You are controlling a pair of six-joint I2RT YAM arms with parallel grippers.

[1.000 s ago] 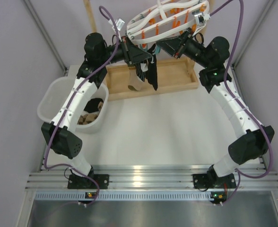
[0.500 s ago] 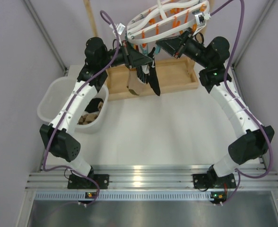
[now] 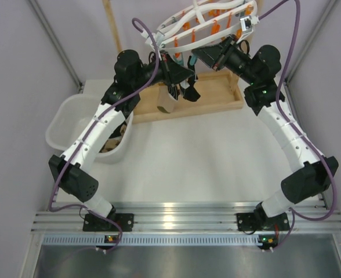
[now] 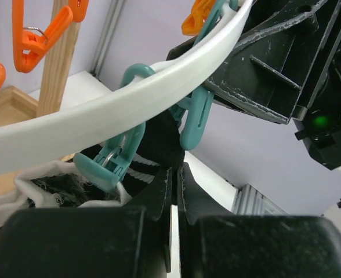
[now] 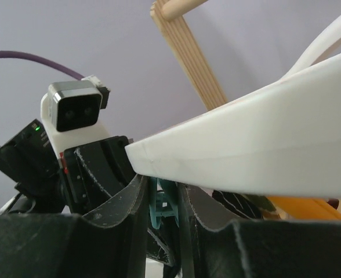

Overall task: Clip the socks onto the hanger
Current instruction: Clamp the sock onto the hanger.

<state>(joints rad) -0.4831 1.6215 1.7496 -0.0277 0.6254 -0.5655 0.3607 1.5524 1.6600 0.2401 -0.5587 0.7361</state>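
The white lattice hanger hangs tilted above the back of the table, with orange and teal pegs dangling. My left gripper is just under its near rim and is shut on a dark sock. A light-soled sock hangs beside it. In the left wrist view the jaws pinch black striped sock fabric right below a teal peg on the rim. My right gripper is at the same rim and is shut on a teal peg under the rim.
A white tub with more socks stands at the left under the left arm. The wooden stand's tray lies at the back, and its post rises at the back left. The two grippers are close together.
My left arm has moved slightly right, with the sock still hanging just under the hanger rim. The right gripper has stayed at the rim.
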